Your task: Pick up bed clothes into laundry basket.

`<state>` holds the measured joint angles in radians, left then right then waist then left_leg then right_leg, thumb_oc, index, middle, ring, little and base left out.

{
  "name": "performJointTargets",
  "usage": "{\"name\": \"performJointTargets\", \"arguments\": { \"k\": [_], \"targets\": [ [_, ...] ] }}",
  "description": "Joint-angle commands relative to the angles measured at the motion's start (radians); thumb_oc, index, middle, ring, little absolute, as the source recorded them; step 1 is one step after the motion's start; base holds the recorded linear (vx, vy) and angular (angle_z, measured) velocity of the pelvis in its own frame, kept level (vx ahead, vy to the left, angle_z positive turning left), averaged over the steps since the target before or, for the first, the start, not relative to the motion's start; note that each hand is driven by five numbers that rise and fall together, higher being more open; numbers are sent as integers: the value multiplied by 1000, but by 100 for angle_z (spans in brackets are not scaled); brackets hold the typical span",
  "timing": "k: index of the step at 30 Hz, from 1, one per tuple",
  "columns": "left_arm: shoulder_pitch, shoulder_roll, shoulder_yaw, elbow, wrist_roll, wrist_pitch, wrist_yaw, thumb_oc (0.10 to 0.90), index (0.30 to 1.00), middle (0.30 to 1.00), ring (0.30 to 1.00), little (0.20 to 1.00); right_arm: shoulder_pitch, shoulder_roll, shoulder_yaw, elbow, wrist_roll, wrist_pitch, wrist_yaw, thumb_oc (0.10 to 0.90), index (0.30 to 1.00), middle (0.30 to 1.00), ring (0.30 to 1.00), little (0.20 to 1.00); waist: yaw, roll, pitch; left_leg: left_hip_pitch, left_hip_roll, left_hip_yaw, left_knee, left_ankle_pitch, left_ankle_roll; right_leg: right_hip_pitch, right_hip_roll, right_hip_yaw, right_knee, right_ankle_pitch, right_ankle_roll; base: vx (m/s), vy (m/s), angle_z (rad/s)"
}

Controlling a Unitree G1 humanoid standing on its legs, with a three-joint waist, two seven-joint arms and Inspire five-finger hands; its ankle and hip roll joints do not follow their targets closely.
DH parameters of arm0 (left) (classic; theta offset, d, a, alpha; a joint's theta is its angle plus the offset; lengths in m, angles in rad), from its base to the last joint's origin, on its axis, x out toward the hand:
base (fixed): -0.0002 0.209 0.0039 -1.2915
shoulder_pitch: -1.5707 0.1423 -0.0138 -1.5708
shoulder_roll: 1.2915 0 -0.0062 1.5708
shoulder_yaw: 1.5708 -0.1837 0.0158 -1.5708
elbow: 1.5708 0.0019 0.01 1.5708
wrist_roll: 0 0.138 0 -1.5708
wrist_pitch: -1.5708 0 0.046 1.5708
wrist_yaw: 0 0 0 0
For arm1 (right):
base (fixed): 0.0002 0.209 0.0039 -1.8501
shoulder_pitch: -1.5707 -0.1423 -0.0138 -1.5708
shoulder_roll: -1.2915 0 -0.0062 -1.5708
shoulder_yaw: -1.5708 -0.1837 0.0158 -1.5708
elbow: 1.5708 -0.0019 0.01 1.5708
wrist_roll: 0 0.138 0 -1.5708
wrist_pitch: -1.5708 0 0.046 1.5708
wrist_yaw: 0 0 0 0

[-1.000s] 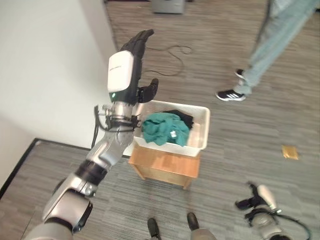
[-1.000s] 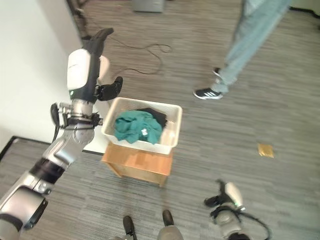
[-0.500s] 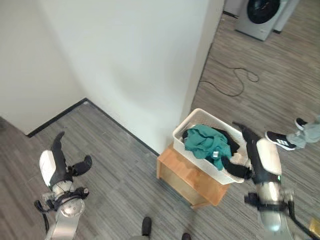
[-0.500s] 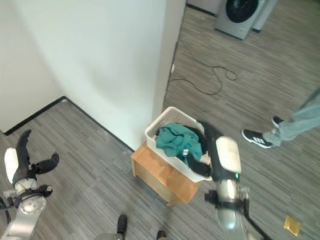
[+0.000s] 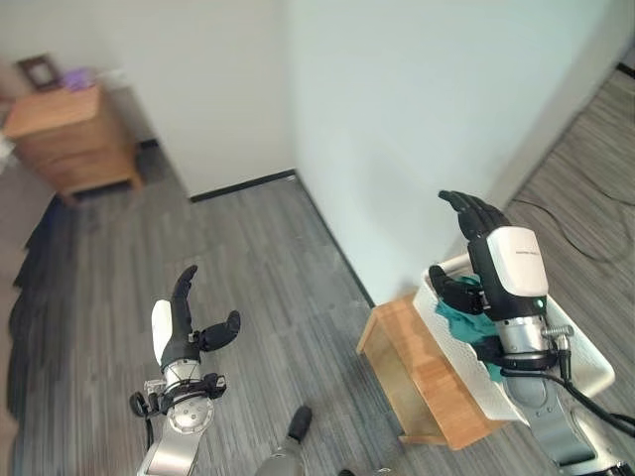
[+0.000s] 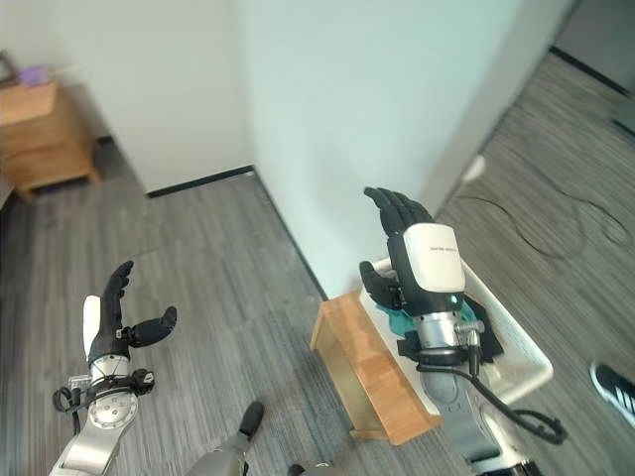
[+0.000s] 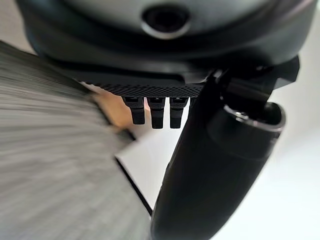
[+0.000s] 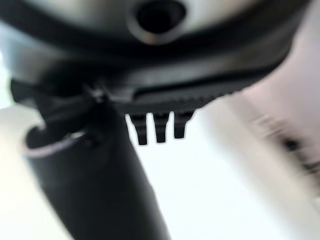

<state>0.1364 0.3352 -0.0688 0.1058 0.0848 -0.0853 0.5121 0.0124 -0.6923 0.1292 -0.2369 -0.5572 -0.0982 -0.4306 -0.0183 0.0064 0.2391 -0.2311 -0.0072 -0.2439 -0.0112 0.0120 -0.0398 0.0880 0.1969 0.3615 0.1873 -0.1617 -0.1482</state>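
Both hands: left hand (image 5: 177, 332), right hand (image 5: 501, 268), fingers straight, empty.

Teal clothes (image 5: 458, 319) in basket (image 5: 585, 353) (both hands empty).

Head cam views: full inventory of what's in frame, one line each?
laundry basket: 1, white, on the wooden stand at the wall corner
green cloth: 1, teal, inside the basket, partly behind the right hand
wooden stand: 1, light wood, under the basket
wooden cabinet: 1, light wood, far corner, small items on top
shoe: 1, dark, a person's, floor by the basket
left hand: open, low over the floor
right hand: open, raised before the basket
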Motion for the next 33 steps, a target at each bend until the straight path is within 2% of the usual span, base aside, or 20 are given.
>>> {"name": "performJointTargets", "arguments": {
  "k": [1,2,3,4,6,8,9,10,11,13,14,15,16,17,18,19,21,23,26,33],
  "targets": [
    [-46,96,39,-160,-77,-130,1,800,900,900,900,900,-239,5,-23,4,46,-28,-83,800,900,900,900,900,38,-98,8,-47,45,301,217,-4,-9,-45,-147,-122,-186,79,185,-352,2,230],
    [-46,97,39,-160,-77,-130,1,800,900,900,900,900,-240,5,-23,4,46,-28,-83,800,900,900,900,900,34,-97,7,-52,44,297,221,-5,-10,-46,-147,-125,-187,80,185,-553,-8,233],
    [-50,97,28,-147,-121,-140,-5,800,900,900,900,900,-241,38,-27,-1,63,-37,-91,800,900,900,900,900,20,-139,-6,2,97,294,342,-83,-7,-61,-207,-210,-204,96,195,-276,3,172],
    [-53,104,21,-148,-130,-140,-16,800,900,900,900,900,-231,49,-29,3,68,-40,-90,800,900,900,900,900,1,-146,-18,41,148,316,361,-96,-8,-66,-223,-263,-214,99,198,-345,21,190],
    [-39,121,10,-163,-129,-137,-64,800,900,900,900,900,-197,62,-42,15,71,-43,-82,800,900,900,900,900,-53,-142,-49,174,276,478,337,-98,-29,-75,-258,-409,-220,99,203,-167,89,254],
    [-18,135,13,-181,-150,-136,-114,800,900,900,900,900,-153,71,-57,15,73,-47,-69,800,900,900,900,900,-93,-130,-63,280,334,678,336,-90,-66,-69,-288,-557,-226,101,202,-136,124,260],
    [-15,136,14,-183,-152,-135,-117,800,900,900,900,900,-149,72,-58,12,73,-47,-68,800,900,900,900,900,-95,-130,-62,282,335,675,335,-91,-68,-64,-287,-560,-229,100,202,-61,204,229],
    [8,170,21,-205,-168,-135,-190,800,900,900,900,900,-87,87,-91,-7,80,-61,-37,800,900,900,900,900,-124,-90,-84,354,331,838,239,-137,-98,-51,-310,-688,-232,86,219,20,257,200],
    [26,186,36,-233,-177,-139,-211,800,900,900,900,900,-59,80,-109,-31,80,-67,-24,800,900,900,900,900,-131,-79,-92,370,297,858,177,-140,-89,-44,-329,-716,-219,100,227,27,411,239],
    [40,208,63,-261,-189,-136,-243,800,900,900,900,900,-22,97,-128,-52,99,-73,19,800,900,900,900,900,-127,-51,-90,377,214,797,75,-138,-64,-67,-372,-752,-118,121,255,61,357,212],
    [30,221,74,-284,-187,-144,-252,800,900,900,900,900,-6,105,-142,-53,102,-76,29,800,900,900,900,900,-140,-47,-78,381,191,767,44,-139,-48,-97,-404,-744,-30,130,277,39,245,128],
    [20,226,73,-291,-197,-144,-255,800,900,900,900,900,-3,118,-150,-53,114,-73,36,800,900,900,900,900,-164,-51,-57,380,169,719,26,-138,-35,-156,-434,-684,68,189,318,-124,167,132],
    [3,226,84,-294,-202,-153,-232,800,900,900,900,900,-17,132,-135,-34,128,-73,39,800,900,900,900,900,-184,-60,-37,355,145,682,21,-115,-15,-213,-429,-576,114,230,351,-154,104,196],
    [-11,217,98,-292,-206,-158,-214,800,900,900,900,900,-36,144,-125,-15,128,-66,31,800,900,900,900,900,-185,-59,-32,338,132,639,17,-111,-5,-239,-402,-454,130,211,376,-148,49,256],
    [-11,217,99,-292,-206,-158,-214,800,900,900,900,900,-37,144,-125,-15,128,-66,31,800,900,900,900,900,-185,-60,-32,337,131,639,17,-111,-5,-240,-402,-453,132,211,376,-61,38,257],
    [-14,200,123,-293,-216,-164,-198,800,900,900,900,900,-42,158,-112,-11,127,-65,36,800,900,900,900,900,-162,-44,-24,320,115,544,-6,-101,6,-219,-338,-292,106,127,342,-30,40,179],
    [0,182,155,-312,-227,-166,-205,800,900,900,900,900,-41,161,-102,-13,124,-64,47,800,900,900,900,900,-145,-40,-25,297,74,407,-20,-90,14,-180,-268,-98,55,60,319,12,49,154],
    [-9,183,163,-324,-229,-166,-215,800,900,900,900,900,-64,146,-91,-18,124,-62,52,800,900,900,900,900,-128,-49,-31,283,47,350,-17,-88,22,-161,-258,-8,0,71,291,25,-25,174],
    [-7,186,194,-340,-229,-170,-201,800,900,900,900,900,-110,127,-80,-32,135,-67,66,800,900,900,900,900,-117,-70,-43,286,41,345,-10,-92,17,-139,-289,-22,-51,106,298,-6,-106,106],
    [34,196,233,-318,-207,-163,-202,800,900,900,900,900,-114,116,-116,-45,169,-62,92,800,900,900,900,900,-95,-77,-77,299,59,358,-53,-74,4,-106,-323,-71,-140,132,306,14,-69,7]
  ]
}}
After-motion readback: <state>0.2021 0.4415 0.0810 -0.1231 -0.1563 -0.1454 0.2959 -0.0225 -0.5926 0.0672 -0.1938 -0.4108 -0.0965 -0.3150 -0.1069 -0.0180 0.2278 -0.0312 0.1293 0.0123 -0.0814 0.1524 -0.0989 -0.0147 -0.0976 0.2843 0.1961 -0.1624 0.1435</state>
